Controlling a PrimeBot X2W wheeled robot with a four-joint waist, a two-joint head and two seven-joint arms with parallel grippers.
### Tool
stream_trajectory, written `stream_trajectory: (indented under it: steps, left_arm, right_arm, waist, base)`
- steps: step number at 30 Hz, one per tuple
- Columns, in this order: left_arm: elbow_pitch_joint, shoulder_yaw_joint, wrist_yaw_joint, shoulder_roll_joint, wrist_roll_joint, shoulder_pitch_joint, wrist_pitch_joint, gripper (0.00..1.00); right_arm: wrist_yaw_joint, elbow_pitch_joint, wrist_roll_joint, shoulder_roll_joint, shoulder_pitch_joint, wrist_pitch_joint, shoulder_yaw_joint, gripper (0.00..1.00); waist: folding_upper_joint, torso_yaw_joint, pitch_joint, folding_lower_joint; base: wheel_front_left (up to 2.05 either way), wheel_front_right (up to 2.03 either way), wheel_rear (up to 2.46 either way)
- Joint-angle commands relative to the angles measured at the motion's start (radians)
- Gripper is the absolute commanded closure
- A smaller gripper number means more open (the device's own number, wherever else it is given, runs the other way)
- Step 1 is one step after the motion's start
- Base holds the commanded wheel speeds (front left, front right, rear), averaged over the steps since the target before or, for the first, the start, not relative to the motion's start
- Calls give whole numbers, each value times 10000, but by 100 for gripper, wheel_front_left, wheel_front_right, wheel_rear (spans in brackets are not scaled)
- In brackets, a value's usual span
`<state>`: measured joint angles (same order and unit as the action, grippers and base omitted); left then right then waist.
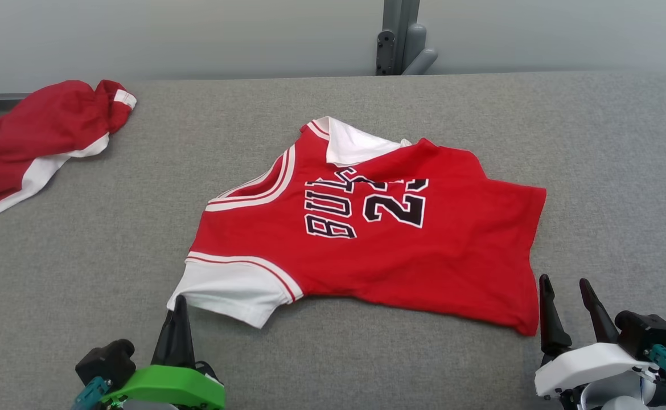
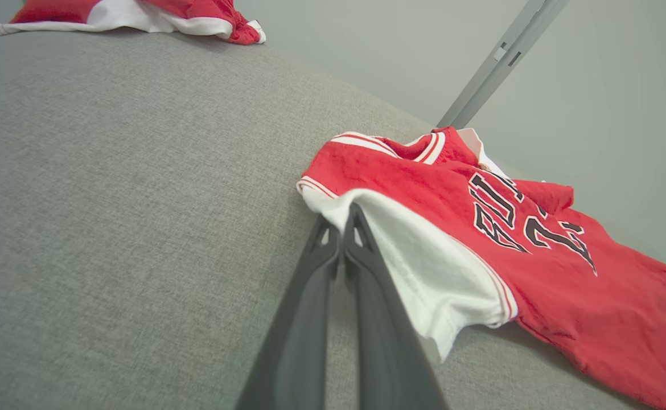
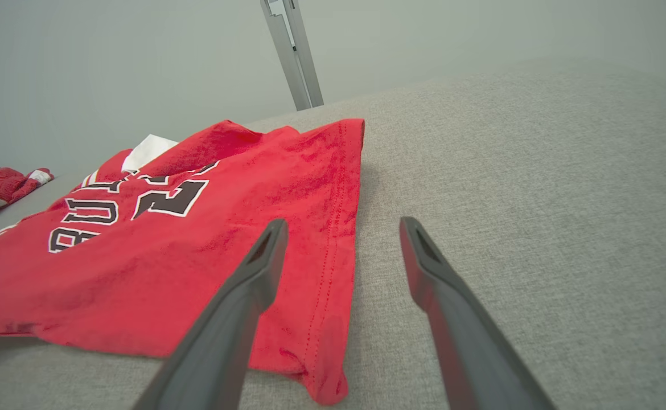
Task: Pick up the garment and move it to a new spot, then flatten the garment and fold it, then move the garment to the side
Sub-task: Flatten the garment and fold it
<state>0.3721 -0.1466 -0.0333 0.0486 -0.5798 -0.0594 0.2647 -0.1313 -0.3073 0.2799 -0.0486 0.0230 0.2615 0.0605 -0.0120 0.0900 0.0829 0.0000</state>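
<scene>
- While lying on the surface (image 1: 82,267), the jersey (image 1: 401,256) is running left to right, shoulders left, hem right.
- Left claw (image 1: 179,299) is sitting pressed together at its white sleeve (image 1: 236,287); right claw (image 1: 564,281) is hovering spread.

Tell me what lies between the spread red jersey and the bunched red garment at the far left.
Only bare grey surface separates the jersey from the bunched garment, clearest in the head view.

Surface (image 1: 612,171) bare right of jersey (image 1: 378,250); crumpled garment (image 1: 37,136) far left
</scene>
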Motion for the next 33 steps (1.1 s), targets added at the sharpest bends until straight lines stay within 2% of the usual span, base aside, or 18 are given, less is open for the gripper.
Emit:
stream_trajectory:
  steps: [1,8,15,21,25,33]
  left_arm:
    - [-116,100,96,37,-3,244,-11,100]
    - [-590,669,259,37,109,885,-10,100]
    - [-698,778,282,37,241,1076,-10,100]
    - [-718,898,417,38,281,1132,-7,100]
    - [-752,1114,445,41,378,1136,-7,100]
    - [-834,1304,337,38,614,1185,-7,100]
  right_arm:
    - [12,-34,43,-16,-150,24,15,0]
    - [12,-212,88,-14,-434,24,80,0]
    - [12,-421,151,-14,-1118,25,-67,0]
    - [12,-649,539,-17,-1726,-5,-830,0]
    - [12,-772,787,-15,-1570,12,-1237,0]
    - [10,-1330,1400,-15,-1060,38,-1754,0]
  waist:
    - [119,105,-75,0]
    - [119,99,-167,0]
    - [119,3,-230,0]
    - [119,-225,-182,0]
    - [119,-265,-223,0]
    - [119,108,-364,0]
  base:
    - [0,0,0]
    - [0,0,0]
    - [0,0,0]
    - [0,0,0]
    - [0,0,0]
    - [0,0,0]
